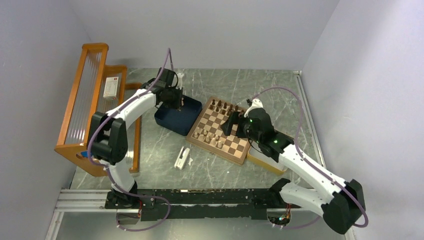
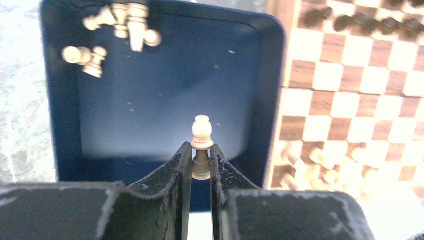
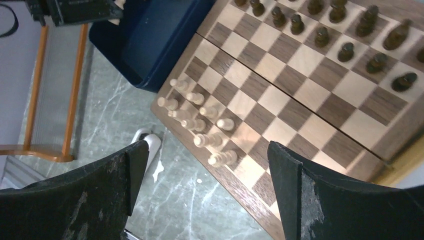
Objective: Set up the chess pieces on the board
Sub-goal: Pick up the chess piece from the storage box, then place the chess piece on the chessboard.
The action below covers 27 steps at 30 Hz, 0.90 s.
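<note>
Left wrist view: left jaws pinch a pale bishop (image 2: 202,133) by its thin stem; it could tip and slip out. Right jaws are spread.

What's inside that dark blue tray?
A few pale chess pieces lie heaped in one corner of the dark blue tray; the left gripper pinches one pale bishop over it. Its fingers cover the tray's near edge.

A pale bishop (image 2: 202,134) is gripped by the left gripper (image 2: 201,153) over the dark blue tray (image 2: 272,60), several pale pieces (image 2: 122,22) are heaped in its far corner, and the board (image 2: 350,100) is seen alongside.
</note>
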{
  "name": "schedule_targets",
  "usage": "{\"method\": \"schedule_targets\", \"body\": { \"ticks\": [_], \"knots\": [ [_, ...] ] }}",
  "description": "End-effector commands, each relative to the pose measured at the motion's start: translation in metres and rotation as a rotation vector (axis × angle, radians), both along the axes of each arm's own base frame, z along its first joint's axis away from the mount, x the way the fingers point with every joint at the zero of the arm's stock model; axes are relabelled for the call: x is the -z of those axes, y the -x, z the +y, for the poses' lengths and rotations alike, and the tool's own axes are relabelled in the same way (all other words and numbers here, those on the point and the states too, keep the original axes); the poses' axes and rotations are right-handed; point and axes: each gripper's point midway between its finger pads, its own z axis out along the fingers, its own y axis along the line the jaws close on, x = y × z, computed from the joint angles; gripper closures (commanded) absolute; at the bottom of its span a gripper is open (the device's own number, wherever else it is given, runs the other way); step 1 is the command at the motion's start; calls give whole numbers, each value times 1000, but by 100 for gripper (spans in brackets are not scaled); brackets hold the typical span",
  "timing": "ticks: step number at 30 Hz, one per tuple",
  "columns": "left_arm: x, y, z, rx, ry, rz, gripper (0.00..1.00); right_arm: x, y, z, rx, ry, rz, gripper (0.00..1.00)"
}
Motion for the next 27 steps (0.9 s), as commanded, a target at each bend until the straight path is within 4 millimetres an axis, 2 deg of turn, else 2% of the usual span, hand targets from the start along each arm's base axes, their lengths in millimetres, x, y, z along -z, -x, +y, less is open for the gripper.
{"method": "schedule_targets", "body": {
  "ticks": [1,3,5,8,10,14,19,27],
  "knots": [
    [-39,21,-38,203,164,-114,82,-40,-20,32,-92,-85,-70,8],
    [-48,32,-51,279,174,-153,81,-49,-24,46,-143,-135,-67,14],
    [-52,42,-61,344,147,-188,81,-59,-32,56,-172,-200,-73,26],
    [-60,59,-80,429,149,-209,82,-66,-47,63,-204,-297,-42,47],
    [-67,69,-92,480,164,-231,82,-67,-58,66,-241,-358,0,56],
    [-80,87,-108,565,189,-285,82,-57,-67,74,-373,-407,84,58],
    [-86,97,-114,616,201,-326,82,-36,-56,86,-532,-373,193,52],
    [-79,103,-119,656,198,-325,82,-32,-44,97,-605,-478,234,54]
  ]
}}
